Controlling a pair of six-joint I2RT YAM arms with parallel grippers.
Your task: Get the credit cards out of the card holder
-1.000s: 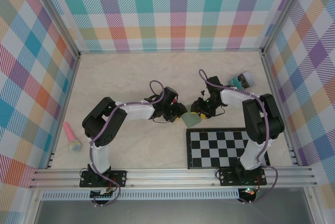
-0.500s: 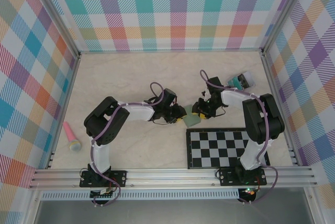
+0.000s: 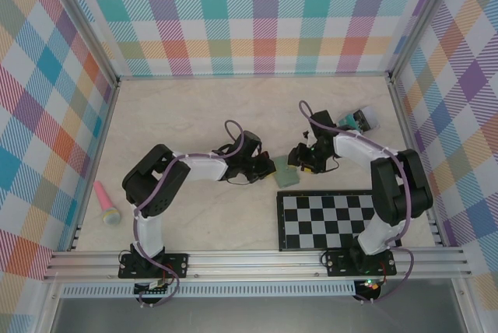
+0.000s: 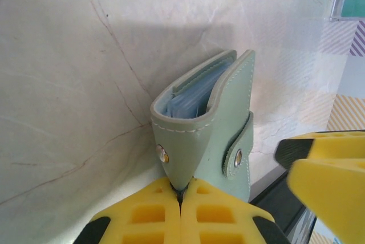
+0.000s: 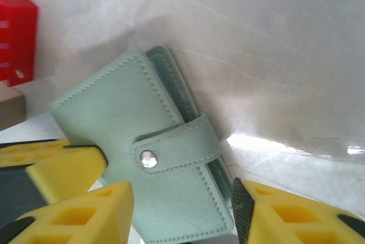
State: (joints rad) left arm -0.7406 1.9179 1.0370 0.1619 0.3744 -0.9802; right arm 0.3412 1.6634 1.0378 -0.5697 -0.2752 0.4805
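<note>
The small flat sage-green folding card holder [image 3: 284, 171] sits near the middle of the pale marbled surface [image 3: 187, 115], just beyond the far left corner of the black-and-white checkerboard [image 3: 334, 220] and between the two arms. The left end effector [image 4: 180, 194] has its yellow fingers pressed together on one corner of the holder's cover, so it has a pinch grip there. The right end effector [image 5: 181, 204] is spread wide with a finger on either side of the holder's near end and grips nothing. Along the far edge the cover gapes a little, showing blue-grey inner leaves [image 4: 185, 104], but the strap with the metal snap [image 5: 148, 158] looks buttoned across the front. No card lies anywhere on the surface. By my reading, the task is barely started: the strap must be undone, the holder opened, and every card drawn out.
</note>
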